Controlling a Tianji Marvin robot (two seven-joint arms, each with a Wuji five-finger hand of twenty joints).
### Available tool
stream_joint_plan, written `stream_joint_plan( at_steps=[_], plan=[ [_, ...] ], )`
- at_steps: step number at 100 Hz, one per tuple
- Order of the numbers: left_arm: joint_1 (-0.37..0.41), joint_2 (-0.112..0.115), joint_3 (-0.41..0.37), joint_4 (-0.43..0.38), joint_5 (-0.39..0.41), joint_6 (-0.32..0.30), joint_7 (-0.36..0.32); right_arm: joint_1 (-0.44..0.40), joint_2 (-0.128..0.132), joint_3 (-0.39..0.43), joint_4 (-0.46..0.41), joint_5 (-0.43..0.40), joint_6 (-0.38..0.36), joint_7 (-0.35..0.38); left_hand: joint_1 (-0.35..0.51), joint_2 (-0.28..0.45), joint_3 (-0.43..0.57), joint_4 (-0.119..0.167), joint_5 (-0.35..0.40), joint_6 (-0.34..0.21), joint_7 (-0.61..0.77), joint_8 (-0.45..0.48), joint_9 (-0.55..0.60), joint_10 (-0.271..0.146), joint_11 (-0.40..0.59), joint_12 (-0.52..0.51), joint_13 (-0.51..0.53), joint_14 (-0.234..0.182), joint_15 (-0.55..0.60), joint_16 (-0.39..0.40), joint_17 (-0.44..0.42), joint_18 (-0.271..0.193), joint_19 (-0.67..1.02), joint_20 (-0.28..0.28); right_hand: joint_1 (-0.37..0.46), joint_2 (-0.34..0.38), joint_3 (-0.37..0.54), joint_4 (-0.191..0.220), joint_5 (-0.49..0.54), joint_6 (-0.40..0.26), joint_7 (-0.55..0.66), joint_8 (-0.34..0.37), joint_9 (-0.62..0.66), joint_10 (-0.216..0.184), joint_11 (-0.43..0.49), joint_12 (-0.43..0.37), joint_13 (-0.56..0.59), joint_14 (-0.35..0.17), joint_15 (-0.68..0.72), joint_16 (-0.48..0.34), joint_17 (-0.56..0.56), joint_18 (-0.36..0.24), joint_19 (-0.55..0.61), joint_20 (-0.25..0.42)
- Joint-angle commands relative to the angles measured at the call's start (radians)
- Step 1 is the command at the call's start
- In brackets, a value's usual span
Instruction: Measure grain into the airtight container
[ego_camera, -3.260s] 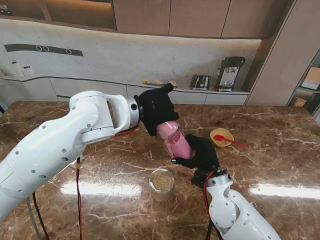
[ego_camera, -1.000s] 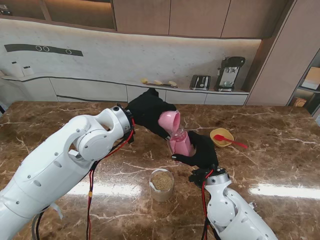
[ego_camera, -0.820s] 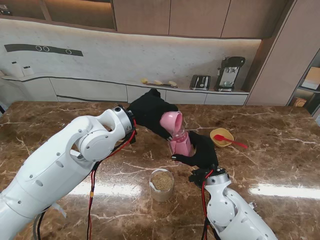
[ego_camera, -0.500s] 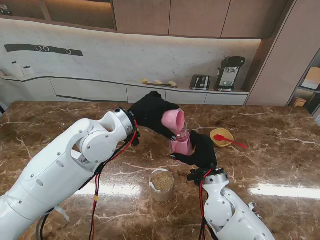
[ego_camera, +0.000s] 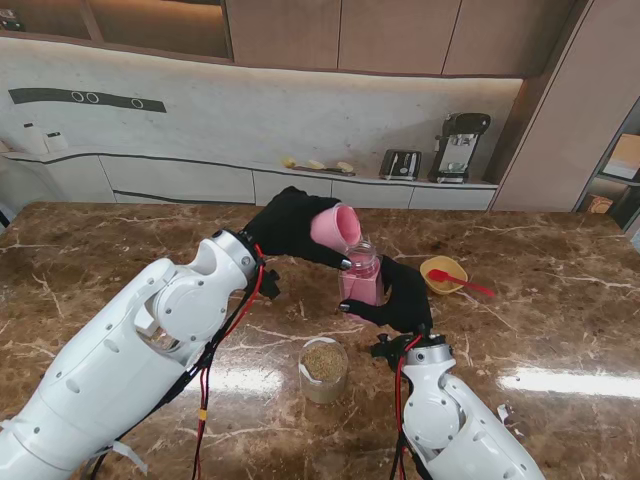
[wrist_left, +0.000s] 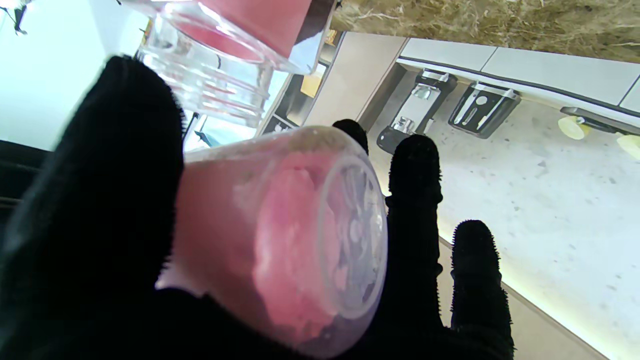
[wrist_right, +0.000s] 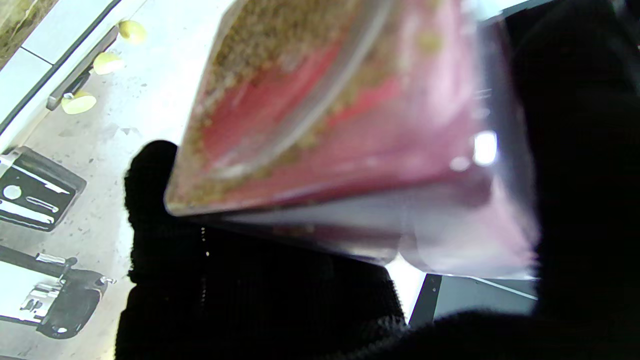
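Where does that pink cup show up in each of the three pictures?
Stand view: pink cup in the left hand, tipped beside the jar mouth.
Left wrist: fills the middle, jar just beyond.
Right wrist: not in it.
Shared landmark: the jar.

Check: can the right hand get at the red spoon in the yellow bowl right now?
Probably not as is. The right hand is shut on the pink jar. The red spoon lies just to its right in the yellow bowl, path unobstructed, but the hand isn't free.
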Motion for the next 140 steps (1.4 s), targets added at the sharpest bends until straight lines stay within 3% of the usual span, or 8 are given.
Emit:
stream_joint_plan(
  at_steps=[1,54,84,89,95,107,121,140],
  plan=[
    [0.021,-0.002,-0.013,-0.005,-0.009,0.009,0.016,-0.002,-0.006,0.001,0.002,0.006,0.007,0.008,0.156,0.211,0.293,-0.019,0.094,-0.25,0.061,0.018,0.118,-0.102,-0.011,-0.02,-0.014,-0.007,-0.027,-0.013,-0.034,0.018,-0.022,0.001,0.366,0.136,0.379,0.072,0.138,-0.405,0.158,0.062,0.066,-0.195,0.081,0.019,0.056,-0.131,0.044,0.001,0.012,-0.041,0.022,0.0],
    [0.139,-0.018,-0.112,0.071,-0.145,0.013,0.072,-0.014,-0.006,0.037,-0.001,0.014,-0.005,0.005,0.118,0.178,0.349,-0.03,-0.182,-0.301,0.087,0.432,0.155,-0.161,-0.157,-0.17,-0.081,-0.123,-0.234,-0.213,-0.095,-0.048,-0.129,-0.024,0.363,0.161,0.373,0.07,0.134,-0.397,0.15,0.072,0.06,-0.184,0.088,0.026,0.055,-0.13,0.044,0.004,0.008,-0.039,0.021,-0.001],
    [0.157,-0.048,-0.139,0.2,-0.274,0.064,0.125,-0.013,-0.006,0.038,0.003,0.014,-0.003,0.005,0.096,0.315,0.112,0.024,-0.126,-0.36,-0.003,0.514,-0.15,-0.09,-0.154,-0.379,-0.318,-0.142,-0.391,-0.361,-0.123,-0.117,-0.458,-0.037,0.36,0.178,0.369,0.069,0.128,-0.392,0.147,0.07,0.057,-0.176,0.088,0.028,0.054,-0.13,0.042,0.005,0.005,-0.04,0.021,-0.001],
    [0.152,-0.053,-0.137,0.226,-0.286,0.071,0.135,-0.012,-0.006,0.037,0.004,0.012,-0.001,0.005,0.106,0.349,0.045,0.041,-0.098,-0.372,-0.035,0.537,-0.244,-0.082,-0.177,-0.396,-0.392,-0.154,-0.417,-0.375,-0.118,-0.139,-0.569,0.031,0.36,0.18,0.369,0.069,0.128,-0.392,0.146,0.069,0.057,-0.176,0.088,0.028,0.053,-0.129,0.041,0.006,0.004,-0.04,0.021,-0.001],
    [0.143,-0.058,-0.132,0.258,-0.296,0.078,0.143,-0.011,-0.005,0.037,0.005,0.012,0.002,0.004,0.116,0.389,-0.014,0.049,-0.052,-0.368,-0.065,0.515,-0.343,-0.084,-0.193,-0.399,-0.462,-0.168,-0.446,-0.392,-0.103,-0.147,-0.632,-0.027,0.359,0.181,0.368,0.068,0.128,-0.391,0.146,0.068,0.057,-0.175,0.088,0.029,0.053,-0.128,0.041,0.006,0.004,-0.04,0.021,-0.001],
    [0.121,-0.066,-0.117,0.317,-0.314,0.089,0.145,-0.011,-0.005,0.037,0.007,0.014,0.007,0.007,0.252,0.534,-0.299,0.092,0.02,-0.343,-0.09,0.357,-0.525,-0.088,-0.209,-0.41,-0.603,-0.204,-0.493,-0.414,-0.075,-0.19,-0.708,-0.297,0.359,0.184,0.368,0.068,0.127,-0.391,0.146,0.066,0.057,-0.18,0.088,0.029,0.054,-0.128,0.041,0.007,0.003,-0.039,0.021,0.0],
    [0.082,-0.076,-0.081,0.404,-0.299,0.083,0.166,-0.01,-0.004,0.038,0.009,0.015,0.013,0.008,0.274,0.619,-0.381,0.082,-0.006,-0.356,-0.112,0.306,-0.644,-0.122,-0.22,-0.421,-0.683,-0.244,-0.521,-0.426,-0.062,-0.229,-0.749,-0.375,0.359,0.186,0.366,0.068,0.126,-0.387,0.146,0.063,0.055,-0.17,0.087,0.029,0.053,-0.127,0.04,0.008,0.003,-0.039,0.021,0.0],
    [0.025,-0.084,-0.03,0.504,-0.269,0.084,0.172,-0.006,-0.005,0.04,0.016,0.014,0.011,0.005,0.187,0.757,-0.418,0.059,-0.01,-0.318,-0.293,0.038,-0.76,-0.169,-0.24,-0.452,-0.75,-0.284,-0.547,-0.446,-0.05,-0.256,-0.78,-0.468,0.357,0.188,0.366,0.068,0.126,-0.388,0.147,0.059,0.055,-0.171,0.086,0.029,0.053,-0.127,0.039,0.009,0.001,-0.039,0.023,0.001]
  ],
)
